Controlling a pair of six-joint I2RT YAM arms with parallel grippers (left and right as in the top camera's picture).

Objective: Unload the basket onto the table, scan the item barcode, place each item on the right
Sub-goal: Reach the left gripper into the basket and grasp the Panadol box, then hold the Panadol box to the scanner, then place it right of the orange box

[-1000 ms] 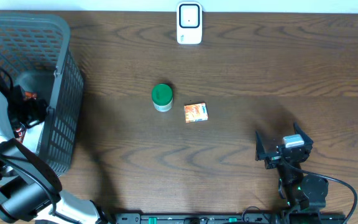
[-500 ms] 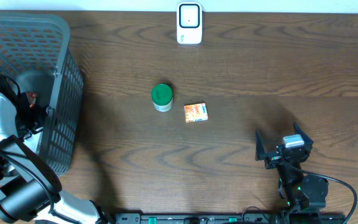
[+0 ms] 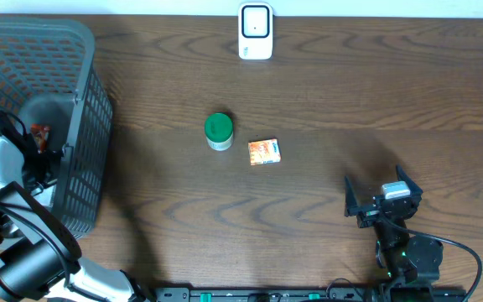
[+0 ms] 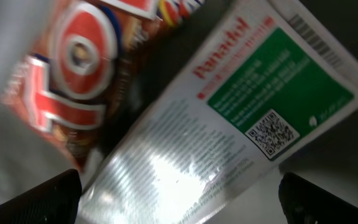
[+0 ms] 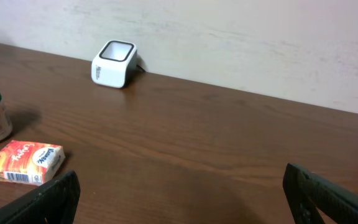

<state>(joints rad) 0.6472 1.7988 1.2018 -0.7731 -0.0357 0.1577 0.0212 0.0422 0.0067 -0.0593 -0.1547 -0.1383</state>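
The right gripper (image 3: pixel 377 193) is resting at the near edge of the table (image 3: pixel 325 109), unmoved since a second ago, its jaws standing wide and holding nothing. To the left, the left arm is sliding back toward the robot inside the grey basket (image 3: pixel 82 126), so more of the basket floor is showing beyond it than before. The left gripper (image 4: pixel 182 202) is hanging spread wide over a Panadol box (image 4: pixel 229 124), gripping nothing. The box is lying in the basket beside a red snack packet (image 4: pixel 73 81). Its silver face is catching glare and carrying a green panel (image 4: pixel 278 81), a QR code (image 4: pixel 272 134) and a barcode (image 4: pixel 312 38) along one edge. Farther out, the green-lidded jar (image 3: pixel 218 130) and orange carton (image 3: pixel 264 151) are sitting where they were, just apart. The white scanner (image 3: pixel 255 31) is standing at the far edge.
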